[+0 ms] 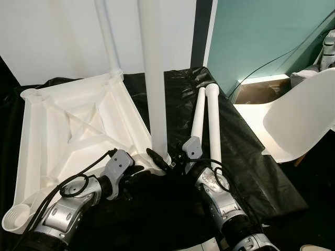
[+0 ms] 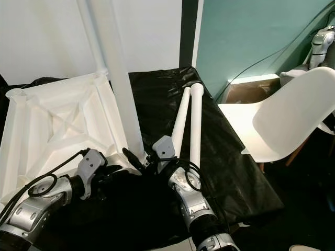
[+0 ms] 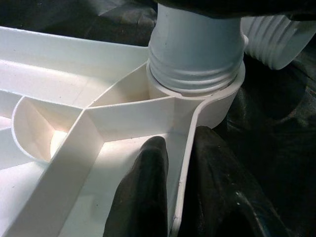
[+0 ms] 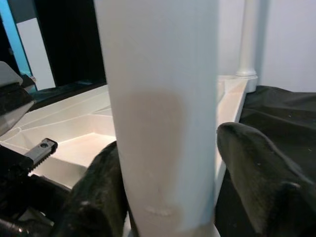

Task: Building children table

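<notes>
**Table leg gripped at its corner socket**

Head views: An upturned white tabletop (image 1: 68,130) lying on black plastic sheeting (image 1: 246,157), ribbed underside up, its left edge cut off by the frame. Standing in the near corner socket, a white leg (image 1: 154,78), top out of frame. A second leg (image 1: 107,36) upright in the far corner, likewise cut off above. Two loose legs (image 1: 207,125) lying side by side on the sheeting, their near ends hidden behind the right arm. To the right, a white chair (image 1: 301,117), partly out of frame. Left gripper (image 1: 137,170) down at the tabletop's near edge, just beside the socket, fingers hard to separate against the dark sheeting. Right gripper (image 1: 163,163) at the base of the standing leg, one dark finger visible across it.

Left wrist view: Close on the socket (image 3: 207,98), with the leg's threaded end (image 3: 195,64) seated in it and several thread rings visible above the collar. Fingers (image 3: 140,197) closed tight on the tabletop's thin rim wall, one inside, one outside. Top of the leg cut off by a dark edge.

Right wrist view: Standing leg large and near, its top out of frame. Fingers (image 4: 261,182) spread to the leg's width, one each side, clasping it low down. Far leg (image 4: 245,44) visible behind, and part of the left gripper dim at the edge.
</notes>
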Controlling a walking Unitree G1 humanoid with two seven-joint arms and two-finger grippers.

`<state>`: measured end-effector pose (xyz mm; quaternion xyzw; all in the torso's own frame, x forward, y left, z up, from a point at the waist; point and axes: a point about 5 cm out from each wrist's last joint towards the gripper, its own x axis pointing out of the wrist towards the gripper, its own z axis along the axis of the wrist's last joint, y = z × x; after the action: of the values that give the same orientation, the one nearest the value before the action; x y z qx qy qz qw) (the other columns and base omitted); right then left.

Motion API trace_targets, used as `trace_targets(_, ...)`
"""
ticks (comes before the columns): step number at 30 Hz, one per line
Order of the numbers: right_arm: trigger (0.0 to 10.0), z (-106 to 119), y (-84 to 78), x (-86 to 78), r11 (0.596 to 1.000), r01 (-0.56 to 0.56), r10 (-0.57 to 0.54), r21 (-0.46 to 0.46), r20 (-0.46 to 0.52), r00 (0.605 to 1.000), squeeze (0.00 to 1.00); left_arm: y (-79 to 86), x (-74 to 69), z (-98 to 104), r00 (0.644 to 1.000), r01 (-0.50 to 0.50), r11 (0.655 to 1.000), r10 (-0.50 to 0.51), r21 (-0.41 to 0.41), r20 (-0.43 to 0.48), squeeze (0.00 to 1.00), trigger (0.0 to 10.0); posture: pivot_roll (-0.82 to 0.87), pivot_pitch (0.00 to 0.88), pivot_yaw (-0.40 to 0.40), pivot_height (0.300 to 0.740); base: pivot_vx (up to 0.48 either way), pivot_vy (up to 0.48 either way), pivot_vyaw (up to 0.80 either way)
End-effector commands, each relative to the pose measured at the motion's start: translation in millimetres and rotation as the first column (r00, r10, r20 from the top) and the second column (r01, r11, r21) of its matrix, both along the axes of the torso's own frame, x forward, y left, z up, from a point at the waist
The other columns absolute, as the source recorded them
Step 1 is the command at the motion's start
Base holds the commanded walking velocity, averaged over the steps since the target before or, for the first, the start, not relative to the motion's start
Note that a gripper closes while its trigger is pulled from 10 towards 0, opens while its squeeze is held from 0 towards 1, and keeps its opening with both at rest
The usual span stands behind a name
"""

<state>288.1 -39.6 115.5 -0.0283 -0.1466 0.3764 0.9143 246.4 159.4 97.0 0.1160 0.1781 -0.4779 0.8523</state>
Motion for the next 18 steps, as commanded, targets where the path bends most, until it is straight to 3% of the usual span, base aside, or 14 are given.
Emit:
trace_targets(1,10.0,17,-24.2,14.3,0.990,0.130,-0.132,0.053,0.036,0.991,0.00,-7.7,-25.7,-23,0.972,0.165,0.986,-0.165,-0.017,-0.169,0.00,10.0,0.08,0.000,-0.010,0.740,0.000,0.000,0.00)
trace_targets(2,10.0,17,-24.2,14.3,0.990,0.130,-0.132,0.053,0.036,0.991,0.00,-7.7,-25.7,-23,0.972,0.165,0.986,-0.165,-0.017,-0.169,0.00,10.0,0.08,0.000,-0.010,0.740,0.000,0.000,0.00)
trace_targets(5,10.0,17,-21.7,18.2,0.997,-0.074,0.074,0.012,-0.029,0.997,0.00,-8.3,-24.6,-22,0.971,0.170,0.985,-0.170,-0.016,-0.168,0.00,10.0,0.08,0.000,-0.006,0.740,0.000,0.000,0.00)
trace_targets(6,10.0,17,-21.7,18.2,0.997,-0.074,0.074,0.012,-0.029,0.997,0.00,-8.3,-24.6,-22,0.971,0.170,0.985,-0.170,-0.016,-0.168,0.00,10.0,0.08,0.000,-0.006,0.740,0.000,0.000,0.00)
trace_targets(7,10.0,18,-22.8,20.6,0.987,-0.164,0.163,-0.002,-0.057,0.985,0.00,-8.3,-24.1,-22,0.971,0.171,0.985,-0.172,-0.017,-0.168,0.00,10.0,0.07,0.000,0.001,0.740,0.000,0.000,0.00)
trace_targets(9,10.0,19,-23.9,21.8,0.977,-0.215,0.214,-0.009,-0.074,0.974,0.00,-8.3,-23.9,-22,0.971,0.172,0.985,-0.173,-0.017,-0.168,0.00,10.0,0.07,0.000,0.001,0.740,0.000,0.000,0.00)
trace_targets(10,10.0,20,-27.1,24.4,0.952,-0.301,0.295,-0.056,-0.090,0.951,0.00,-8.6,-23.6,-22,0.970,0.176,0.984,-0.176,-0.016,-0.168,0.00,10.0,0.06,0.000,0.005,0.740,0.000,0.000,0.00)
trace_targets(12,10.0,20,-27.1,24.4,0.952,-0.301,0.295,-0.056,-0.090,0.951,0.00,-8.6,-23.6,-22,0.970,0.176,0.984,-0.176,-0.016,-0.168,0.00,10.0,0.06,0.000,0.005,0.740,0.000,0.000,0.00)
trace_targets(14,10.0,24,-39.4,35.0,0.875,-0.439,0.419,-0.204,-0.135,0.898,0.00,-10.1,-22.3,-21,0.969,0.184,0.983,-0.184,-0.016,-0.167,0.00,10.0,0.07,0.000,0.004,0.740,0.000,0.000,0.00)
trace_targets(15,10.0,24,-39.4,35.0,0.875,-0.439,0.419,-0.204,-0.135,0.898,0.00,-10.1,-22.3,-21,0.969,0.184,0.983,-0.184,-0.016,-0.167,0.00,10.0,0.07,0.000,0.004,0.740,0.000,0.000,0.00)
trace_targets(16,10.0,28,-46.4,40.9,0.838,-0.473,0.447,-0.272,-0.153,0.881,0.00,-10.7,-21.6,-21,0.969,0.186,0.982,-0.186,-0.016,-0.165,0.00,10.0,0.07,0.000,0.004,0.740,0.000,0.000,0.00)
trace_targets(17,10.0,28,-46.4,40.9,0.838,-0.473,0.447,-0.272,-0.153,0.881,0.00,-10.7,-21.6,-21,0.969,0.186,0.982,-0.186,-0.016,-0.165,0.00,10.0,0.07,0.000,0.004,0.740,0.000,0.000,0.00)
trace_targets(18,10.0,30,-51.6,45.6,0.809,-0.495,0.462,-0.315,-0.177,0.869,0.00,-11.0,-21.3,-20,0.969,0.186,0.982,-0.187,-0.016,-0.164,0.00,10.0,0.07,0.000,0.002,0.740,0.000,0.000,0.00)
